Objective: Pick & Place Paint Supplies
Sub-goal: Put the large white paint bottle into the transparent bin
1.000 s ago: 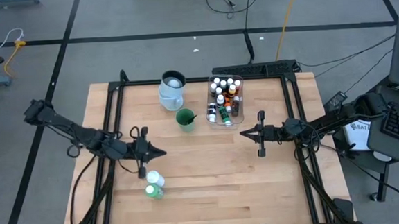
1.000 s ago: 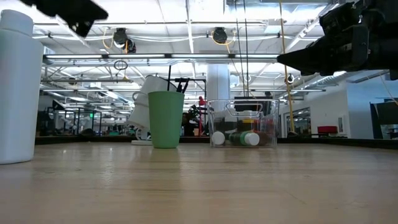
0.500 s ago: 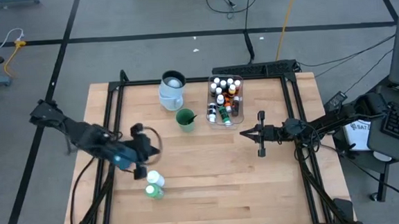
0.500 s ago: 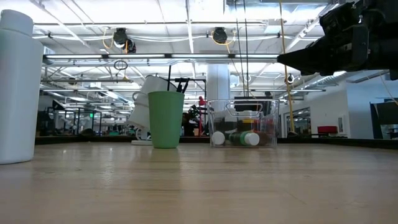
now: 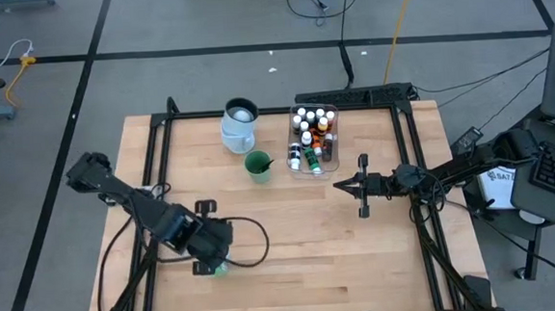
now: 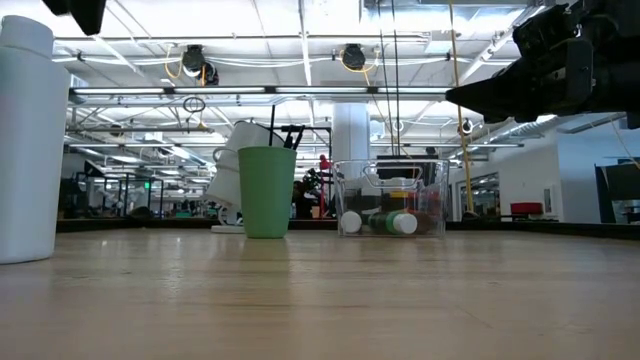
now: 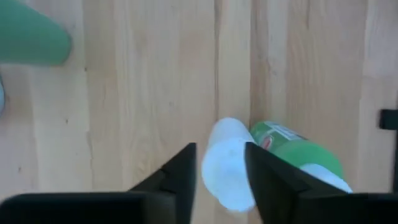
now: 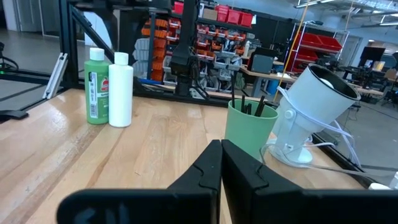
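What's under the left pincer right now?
The white bottle stands below the open left pincer fingers, the green bottle right beside it. From above, the arm covers both almost entirely.

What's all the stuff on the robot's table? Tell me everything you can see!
White bottle: one, white, standing near the table's front-left part, below the left gripper's fingers.
Green bottle: one, green with a white cap, right beside the white bottle.
Green cup: one, green, mid-table, dark brushes standing inside.
Pale-blue jug: one, behind the cup.
Clear tub: one, see-through, back middle, holding many tiny paint bottles.
Table: one, light wood.
Left gripper: dark, open, above the white bottle.
Right gripper: dark, shut, on the right side.
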